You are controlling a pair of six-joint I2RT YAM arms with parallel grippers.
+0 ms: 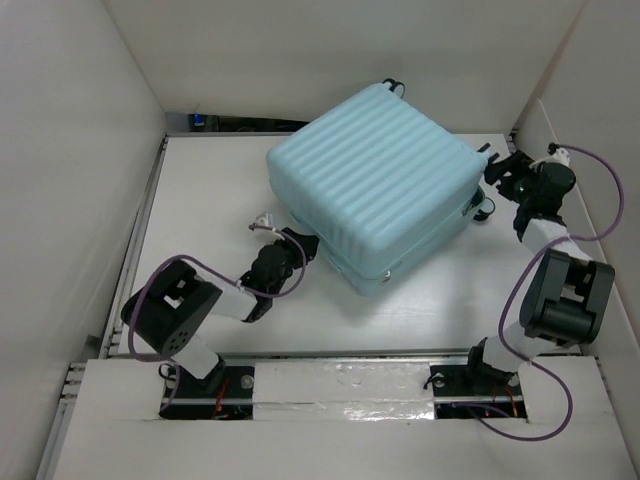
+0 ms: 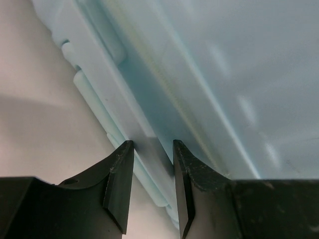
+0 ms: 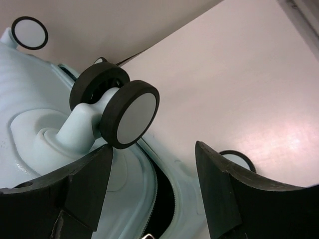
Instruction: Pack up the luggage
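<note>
Table (image 1: 200, 200): white, matte, flat. I log one item lying directly on it, the luggage (image 1: 375, 170). It rests flat on one shell with the ribbed shell up, from centre out toward 1 o'clock, askew to the table edges. Its wheels (image 3: 132, 117) point toward 2 o'clock, off the surface.

I see the luggage (image 1: 375, 180) in pale aqua-blue, its shell ribbed in parallel lines. Its spinner wheel (image 3: 130, 114) is black with a white face. My arms' cables (image 1: 503, 335) are purple; the table (image 1: 200, 200) off-white.
</note>
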